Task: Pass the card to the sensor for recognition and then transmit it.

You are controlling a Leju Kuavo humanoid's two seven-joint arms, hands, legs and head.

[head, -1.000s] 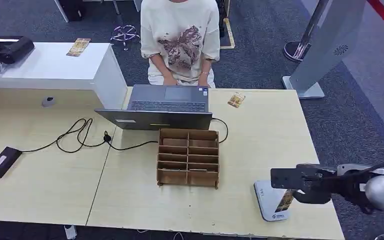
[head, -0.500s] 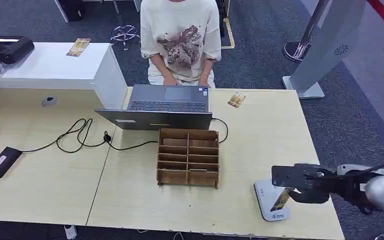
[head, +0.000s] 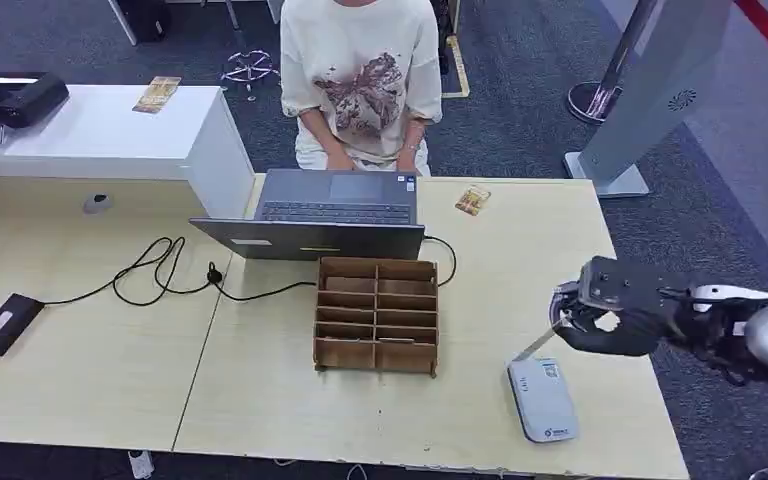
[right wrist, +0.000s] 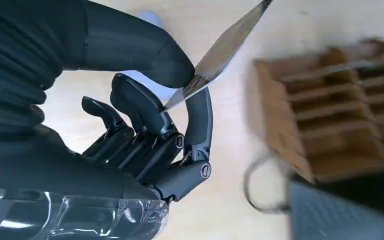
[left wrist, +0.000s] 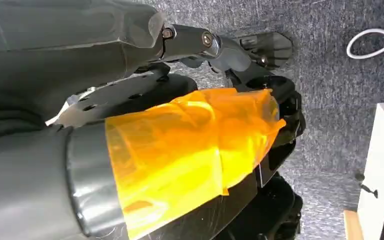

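Note:
My right hand (head: 610,318) hovers over the table's right side, just beyond the white card sensor (head: 542,400). It pinches a card (head: 538,343) between thumb and fingers. The card slants down toward the sensor, edge-on and clear of it. In the right wrist view the thumb (right wrist: 145,52) presses the card (right wrist: 225,47) against a finger, and the other fingers curl below. In the left wrist view my left hand (left wrist: 215,45) hangs over grey carpet with nothing in it.
A cardboard slot organizer (head: 376,315) stands mid-table, left of the sensor. Behind it is an open laptop (head: 335,212) with a seated person (head: 360,80) at it. A second card (head: 472,200) lies near the far edge. A cable and power brick (head: 2,322) lie at left.
My right hand has lifted the card off the sensor and moved it up and away toward the far side. The card now shows edge-on, and the sensor's top is uncovered.

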